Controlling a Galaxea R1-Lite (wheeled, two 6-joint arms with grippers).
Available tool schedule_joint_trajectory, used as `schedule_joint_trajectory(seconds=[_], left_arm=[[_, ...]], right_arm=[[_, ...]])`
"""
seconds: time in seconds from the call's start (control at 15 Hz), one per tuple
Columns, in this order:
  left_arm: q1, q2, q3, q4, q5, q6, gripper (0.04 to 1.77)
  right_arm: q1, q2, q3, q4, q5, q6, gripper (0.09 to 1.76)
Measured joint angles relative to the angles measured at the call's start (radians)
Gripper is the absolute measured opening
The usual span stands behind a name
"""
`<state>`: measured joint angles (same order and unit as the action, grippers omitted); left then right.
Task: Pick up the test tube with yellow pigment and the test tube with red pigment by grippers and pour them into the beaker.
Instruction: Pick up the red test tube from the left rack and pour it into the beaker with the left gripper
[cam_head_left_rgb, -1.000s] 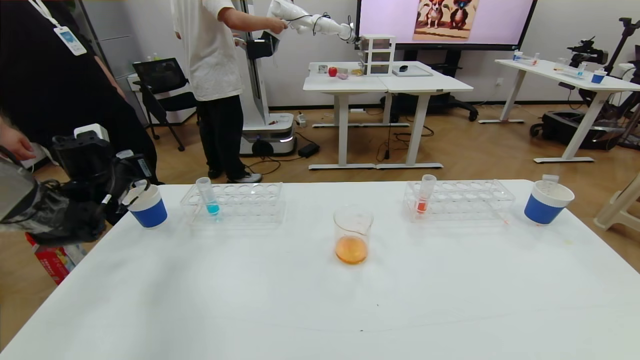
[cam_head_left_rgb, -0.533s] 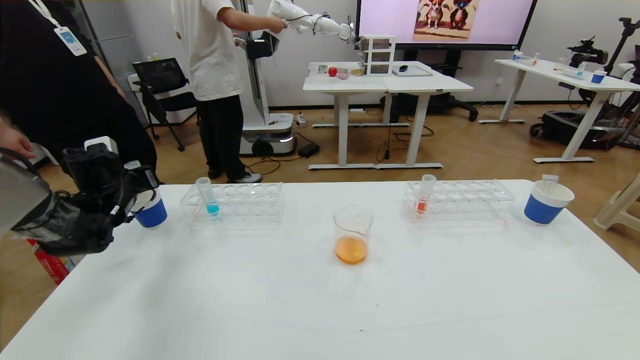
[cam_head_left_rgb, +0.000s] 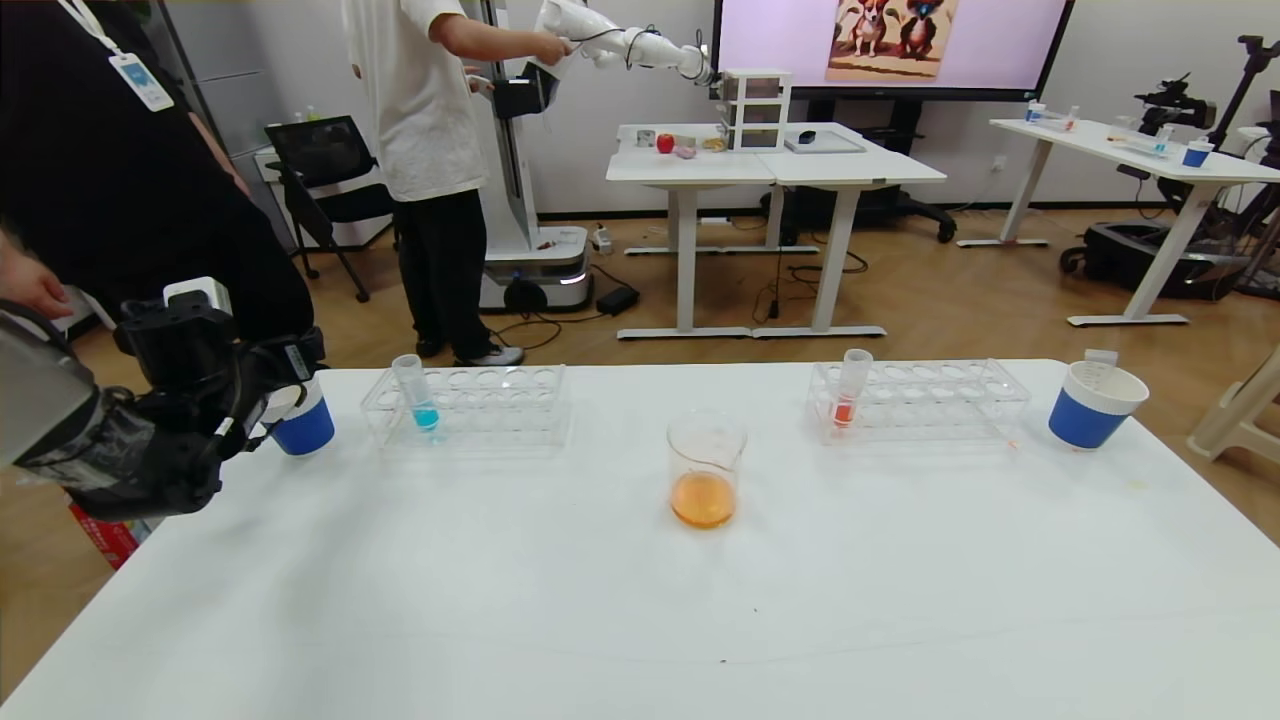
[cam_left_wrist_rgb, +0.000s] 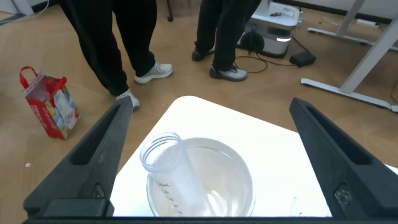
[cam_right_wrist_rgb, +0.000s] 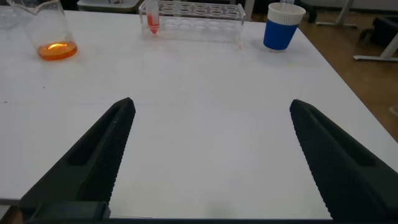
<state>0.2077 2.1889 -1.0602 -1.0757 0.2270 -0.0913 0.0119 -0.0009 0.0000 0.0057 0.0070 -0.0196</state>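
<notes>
The left gripper (cam_left_wrist_rgb: 205, 155) hangs open over the far-left paper cup (cam_head_left_rgb: 298, 418) holding an empty tube (cam_left_wrist_rgb: 174, 171), while the right gripper (cam_right_wrist_rgb: 208, 162) waits open above the near table (cam_right_wrist_rgb: 205, 81).

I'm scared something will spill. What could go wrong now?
1. The left gripper hangs, jaws open, right over the blue paper cup where a clear tube leans; pulling away carelessly could tip the cup.
2. The beaker of orange liquid stands in the open; the right gripper, open nearby, might knock it when moving.
</notes>
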Motion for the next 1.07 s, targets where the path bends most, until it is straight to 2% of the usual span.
schedule_joint_trajectory(seconds=[0.27, 0.6, 0.8, 1.07], left_arm=[[-0.047, -0.056, -0.045, 0.038, 0.002, 0.011, 1.75], [-0.209, -0.141, -0.115, 0.152, 0.003, 0.021, 1.75], [-0.311, -0.164, -0.133, 0.161, 0.054, 0.062, 1.75], [-0.366, -0.217, -0.137, 0.161, 0.066, 0.115, 1.75]], right_arm=[[0.000, 0.000, 0.000, 0.000, 0.000, 0.000, 1.74], [0.000, 0.000, 0.000, 0.000, 0.000, 0.000, 1.74], [0.000, 0.000, 0.000, 0.000, 0.000, 0.000, 1.74], [0.000, 0.000, 0.000, 0.000, 0.000, 0.000, 1.74]])
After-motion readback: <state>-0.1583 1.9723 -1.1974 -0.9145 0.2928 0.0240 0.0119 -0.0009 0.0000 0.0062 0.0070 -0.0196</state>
